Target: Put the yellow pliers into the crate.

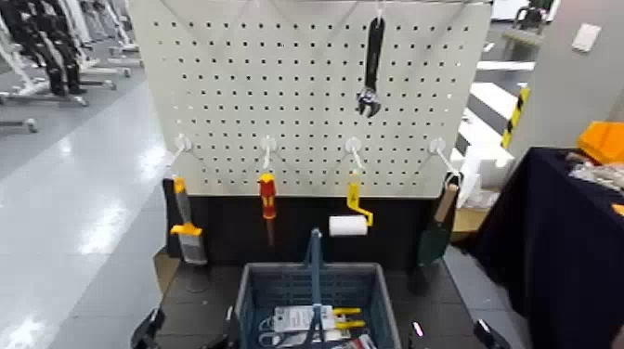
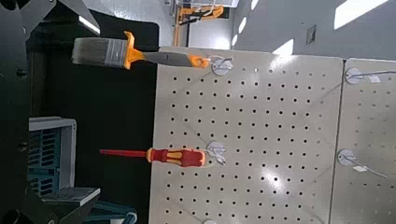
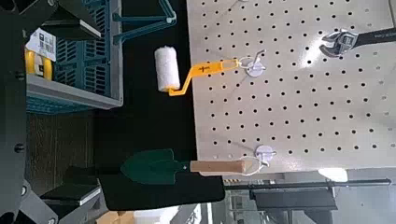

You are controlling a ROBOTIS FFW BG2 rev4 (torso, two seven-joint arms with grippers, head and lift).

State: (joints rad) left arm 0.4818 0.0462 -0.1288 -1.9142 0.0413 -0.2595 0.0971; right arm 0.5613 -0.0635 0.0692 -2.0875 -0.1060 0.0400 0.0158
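Observation:
The yellow pliers point(image 1: 325, 319) lie on their white card inside the crate point(image 1: 249, 295), to the right of its upright handle bar point(image 1: 316, 264). The right wrist view shows the yellow handles point(image 3: 33, 63) and card through the open top of the crate point(image 3: 89, 56). My left gripper point(image 1: 147, 331) sits low at the crate's left and my right gripper point(image 1: 485, 334) low at its right. Both are clear of the crate, open, with nothing between their fingers. Only their tips show in the head view.
Behind the crate stands a white pegboard point(image 1: 306, 93) hung with a brush point(image 1: 188, 227), a red screwdriver point(image 1: 267, 200), a yellow-handled paint roller point(image 1: 351, 218), a green trowel point(image 1: 435, 237) and a black wrench point(image 1: 371, 65). A dark-clothed table point(image 1: 557, 241) stands at the right.

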